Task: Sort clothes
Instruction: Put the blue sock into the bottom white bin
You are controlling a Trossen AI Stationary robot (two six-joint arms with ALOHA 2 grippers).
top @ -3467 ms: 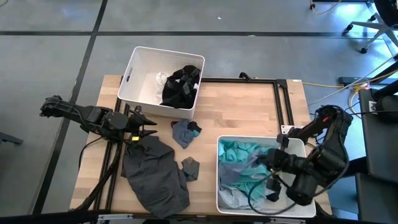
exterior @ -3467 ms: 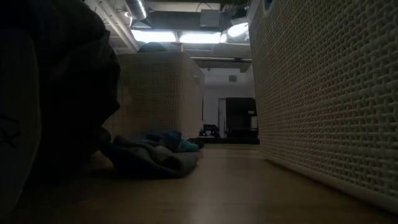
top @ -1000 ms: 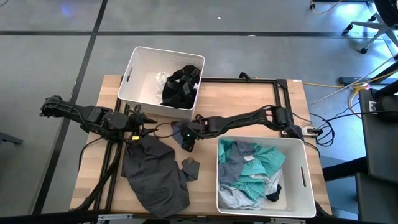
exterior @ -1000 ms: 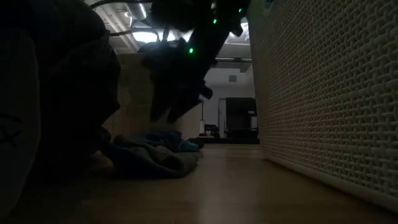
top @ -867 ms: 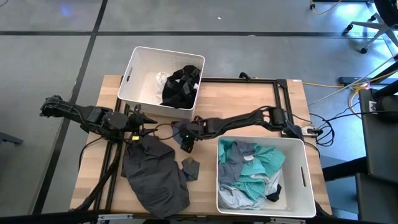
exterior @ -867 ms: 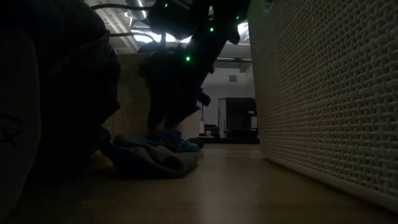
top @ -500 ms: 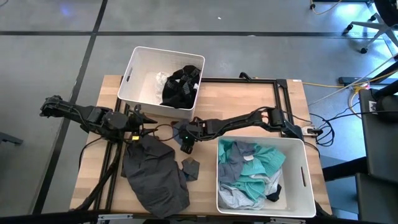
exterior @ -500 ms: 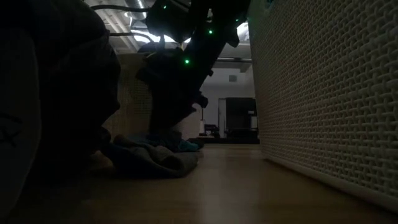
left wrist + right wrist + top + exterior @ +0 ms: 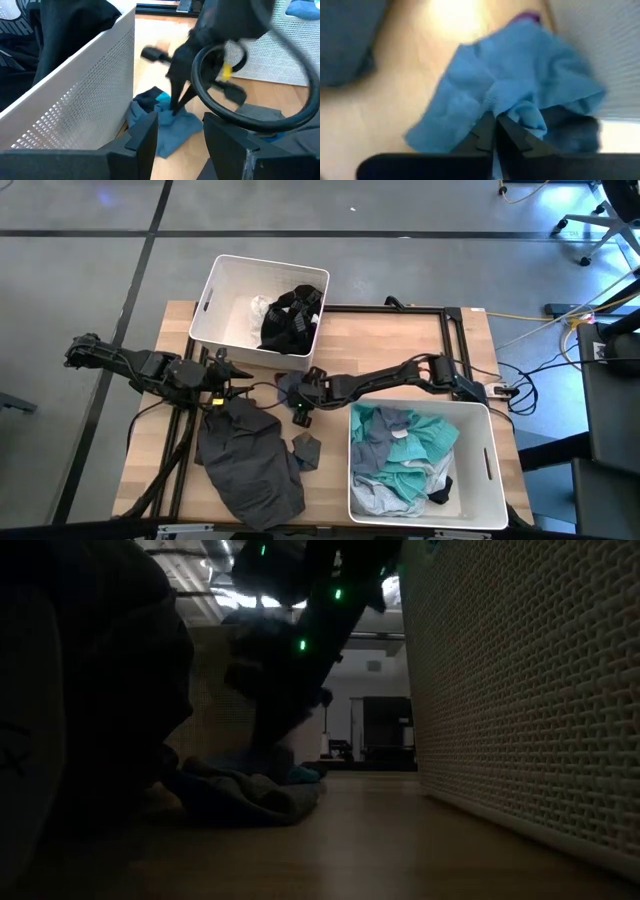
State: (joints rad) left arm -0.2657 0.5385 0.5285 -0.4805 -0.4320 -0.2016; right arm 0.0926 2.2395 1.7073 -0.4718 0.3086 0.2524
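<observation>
A small grey-blue garment (image 9: 287, 387) with a bright blue part (image 9: 530, 112) lies flat on the table, just in front of the far white bin (image 9: 215, 290). My right gripper (image 9: 296, 400) reaches across from the right and is shut on it. My left gripper (image 9: 240, 385) hovers open at the table's left. Its fingers (image 9: 145, 137) point toward the same garment (image 9: 172, 127). A large dark grey garment (image 9: 245, 460) and a small dark grey sock (image 9: 305, 448) lie near the front. My right gripper pinches a raised fold (image 9: 502, 107) near the middle of the grey-blue garment between its two fingers. The fingers (image 9: 173, 107) slant down at it from the table's right. The rest of the garment lies spread on the table around them.
The far white bin holds black and white clothes (image 9: 290, 320). A second white bin (image 9: 495, 480) at the near right holds teal and grey clothes, and its perforated wall (image 9: 520, 690) fills the right of the low view. A black frame (image 9: 450, 340) edges the table's far right.
My right gripper has sunk onto the grey-blue garment, shifting a long way toward the table's left and far edge and rolling slightly. Its fingers have shut on a fold of the garment. The garment stays on the table.
</observation>
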